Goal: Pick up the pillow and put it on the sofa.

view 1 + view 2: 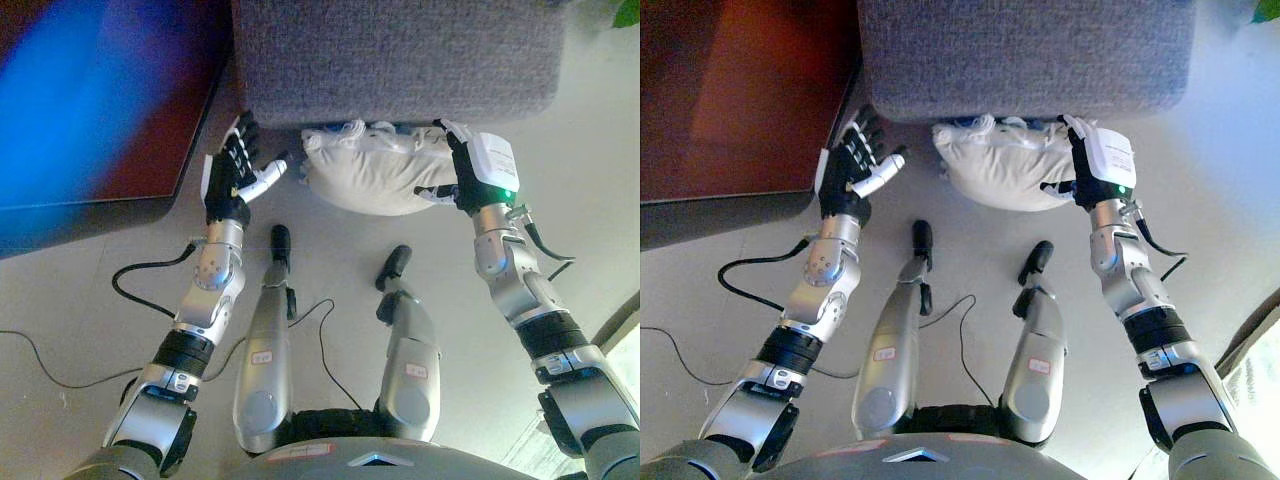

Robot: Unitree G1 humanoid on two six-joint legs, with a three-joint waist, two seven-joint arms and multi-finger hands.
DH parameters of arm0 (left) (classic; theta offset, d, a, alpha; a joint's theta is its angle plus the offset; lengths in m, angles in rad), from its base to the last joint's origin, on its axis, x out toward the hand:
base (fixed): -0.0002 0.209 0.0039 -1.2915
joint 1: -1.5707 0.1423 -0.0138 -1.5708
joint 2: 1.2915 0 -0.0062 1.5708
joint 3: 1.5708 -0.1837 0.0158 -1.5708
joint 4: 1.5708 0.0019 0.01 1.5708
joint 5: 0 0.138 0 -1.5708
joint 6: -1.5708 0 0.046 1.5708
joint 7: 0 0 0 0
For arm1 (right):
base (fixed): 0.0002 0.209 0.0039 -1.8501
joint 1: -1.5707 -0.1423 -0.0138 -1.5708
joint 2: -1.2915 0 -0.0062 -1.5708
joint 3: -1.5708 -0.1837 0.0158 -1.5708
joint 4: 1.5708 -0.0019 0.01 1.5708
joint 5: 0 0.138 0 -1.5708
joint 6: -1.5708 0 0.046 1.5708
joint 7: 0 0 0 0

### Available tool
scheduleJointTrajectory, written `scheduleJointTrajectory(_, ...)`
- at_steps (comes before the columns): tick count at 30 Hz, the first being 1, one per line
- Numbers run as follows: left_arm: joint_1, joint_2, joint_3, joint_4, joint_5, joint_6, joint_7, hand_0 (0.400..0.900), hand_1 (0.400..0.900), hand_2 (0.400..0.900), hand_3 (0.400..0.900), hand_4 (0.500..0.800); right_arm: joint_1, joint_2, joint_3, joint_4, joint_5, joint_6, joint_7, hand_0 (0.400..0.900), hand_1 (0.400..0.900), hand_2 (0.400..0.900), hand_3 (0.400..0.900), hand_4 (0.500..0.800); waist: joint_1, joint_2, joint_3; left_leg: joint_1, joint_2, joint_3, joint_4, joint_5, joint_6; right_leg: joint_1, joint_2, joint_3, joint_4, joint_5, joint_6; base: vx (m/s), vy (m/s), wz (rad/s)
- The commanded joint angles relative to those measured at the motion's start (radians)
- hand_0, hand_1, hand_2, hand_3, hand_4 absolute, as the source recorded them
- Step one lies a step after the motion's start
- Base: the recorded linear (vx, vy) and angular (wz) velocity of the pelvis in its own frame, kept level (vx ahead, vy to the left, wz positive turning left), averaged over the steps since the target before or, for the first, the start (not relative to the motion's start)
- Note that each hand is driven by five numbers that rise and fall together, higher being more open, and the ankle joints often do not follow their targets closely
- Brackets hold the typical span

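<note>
A white pillow (pixel 375 170) lies on the floor (pixel 90 320). Its far side is tucked under the front edge of the grey sofa (pixel 400 55). The pillow looks soft and wrinkled.

The right hand (pixel 462 170) is touching the right end of the pillow. Its thumb presses into the pillow's near side. Its other fingers are hidden behind the hand, so I cannot tell if it is holding on.

The left hand (pixel 232 175) is open, with fingers spread out. It is just beside the left end of the pillow, not touching it. A dark red thing (pixel 735 90) is on the far left.
</note>
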Motion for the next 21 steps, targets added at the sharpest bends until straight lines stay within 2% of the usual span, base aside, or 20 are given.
scheduleJointTrajectory(1,-0.035,-0.014,0.049,-0.116,0.004,-0.111,0.045,0.900,0.900,0.900,0.900,0.800,-0.114,-0.046,-0.015,-0.011,0.026,-0.009,-0.114,0.900,0.900,0.900,0.900,0.800,-0.007,0.027,-0.007,-0.052,0.013,-0.005,0.114,-0.137,-0.020,-0.126,-0.053,0.071,0.100,0.084,0.066,-0.06,0.058,-0.02)
scheduleJointTrajectory(8,-0.102,0.005,0.054,-0.141,0.009,-0.124,0.081,0.900,0.900,0.900,0.900,0.800,-0.319,-0.086,0.025,0.105,0.060,0.011,-0.161,0.900,0.900,0.900,0.900,0.800,0.004,0.044,0.010,-0.267,-0.004,0.002,0.228,-0.172,-0.006,-0.346,-0.070,0.115,0.223,0.051,0.066,-0.03,0.034,0.00)
scheduleJointTrajectory(11,-0.120,0.009,0.055,-0.150,0.005,-0.134,0.095,0.900,0.900,0.900,0.900,0.800,-0.390,-0.102,0.042,0.140,0.076,0.013,-0.175,0.900,0.900,0.900,0.900,0.800,0.011,0.041,0.010,-0.340,-0.006,-0.004,0.267,-0.181,-0.003,-0.415,-0.073,0.115,0.262,0.038,0.063,0.05,-0.006,0.02)
scheduleJointTrajectory(12,-0.124,0.013,0.055,-0.154,0.003,-0.137,0.099,0.900,0.900,0.900,0.900,0.800,-0.419,-0.114,0.047,0.155,0.080,0.017,-0.179,0.900,0.900,0.900,0.900,0.800,0.018,0.039,0.010,-0.344,-0.002,-0.013,0.276,-0.212,-0.009,-0.425,-0.069,0.119,0.279,0.011,0.077,0.04,-0.003,-0.01)
scheduleJointTrajectory(13,-0.130,0.018,0.052,-0.164,0.003,-0.141,0.102,0.900,0.900,0.900,0.900,0.800,-0.451,-0.122,0.058,0.172,0.082,0.019,-0.188,0.900,0.900,0.900,0.900,0.800,0.021,0.039,0.010,-0.384,-0.005,-0.014,0.282,-0.186,-0.002,-0.459,-0.074,0.112,0.280,0.029,0.062,0.13,-0.026,-0.01)
scheduleJointTrajectory(14,-0.137,0.022,0.053,-0.169,0.001,-0.142,0.106,0.900,0.900,0.900,0.900,0.800,-0.473,-0.122,0.066,0.178,0.086,0.020,-0.192,0.900,0.900,0.900,0.900,0.800,0.026,0.039,0.010,-0.386,-0.001,-0.023,0.296,-0.215,-0.008,-0.468,-0.066,0.124,0.300,-0.001,0.075,0.04,-0.001,-0.01)
scheduleJointTrajectory(15,-0.141,0.027,0.054,-0.177,0.002,-0.145,0.109,0.900,0.900,0.900,0.900,0.800,-0.495,-0.130,0.076,0.200,0.090,0.025,-0.195,0.900,0.900,0.900,0.900,0.800,0.031,0.036,0.010,-0.406,-0.002,-0.026,0.307,-0.219,-0.008,-0.487,-0.064,0.124,0.313,-0.010,0.073,0.00,0.000,0.00)
scheduleJointTrajectory(16,-0.142,0.027,0.054,-0.178,0.003,-0.145,0.110,0.900,0.900,0.900,0.900,0.800,-0.500,-0.130,0.079,0.205,0.091,0.023,-0.197,0.900,0.900,0.900,0.900,0.800,0.029,0.036,0.010,-0.426,-0.004,-0.020,0.308,-0.195,-0.002,-0.502,-0.069,0.119,0.307,0.012,0.058,0.03,-0.009,0.02)
scheduleJointTrajectory(17,-0.146,0.041,0.045,-0.194,0.007,-0.149,0.114,0.900,0.900,0.900,0.900,0.800,-0.566,-0.136,0.111,0.248,0.108,0.028,-0.195,0.900,0.900,0.900,0.900,0.800,0.044,0.032,0.010,-0.452,-0.006,-0.039,0.350,-0.228,-0.008,-0.528,-0.064,0.130,0.347,-0.025,0.069,-0.07,0.007,0.05)
scheduleJointTrajectory(18,-0.146,0.041,0.046,-0.196,0.008,-0.149,0.115,0.900,0.900,0.900,0.900,0.800,-0.571,-0.136,0.114,0.252,0.110,0.026,-0.197,0.900,0.900,0.900,0.900,0.800,0.041,0.032,0.010,-0.472,-0.009,-0.034,0.353,-0.204,-0.002,-0.543,-0.069,0.123,0.341,-0.003,0.054,0.14,-0.034,0.06)
scheduleJointTrajectory(19,-0.144,0.051,0.034,-0.209,0.003,-0.147,0.112,0.900,0.900,0.900,0.900,0.800,-0.634,-0.144,0.154,0.296,0.130,0.030,-0.181,0.900,0.900,0.900,0.900,0.800,0.055,0.028,0.010,-0.489,-0.011,-0.052,0.380,-0.236,-0.007,-0.565,-0.066,0.131,0.377,-0.035,0.067,0.04,-0.015,0.06)
scheduleJointTrajectory(21,-0.136,0.064,0.027,-0.211,-0.008,-0.141,0.107,0.900,0.900,0.900,0.900,0.800,-0.708,-0.141,0.198,0.349,0.180,0.026,-0.153,0.900,0.900,0.900,0.900,0.800,0.066,0.020,0.010,-0.519,-0.010,-0.057,0.398,-0.242,-0.010,-0.589,-0.068,0.130,0.393,-0.046,0.065,0.07,-0.021,0.03)
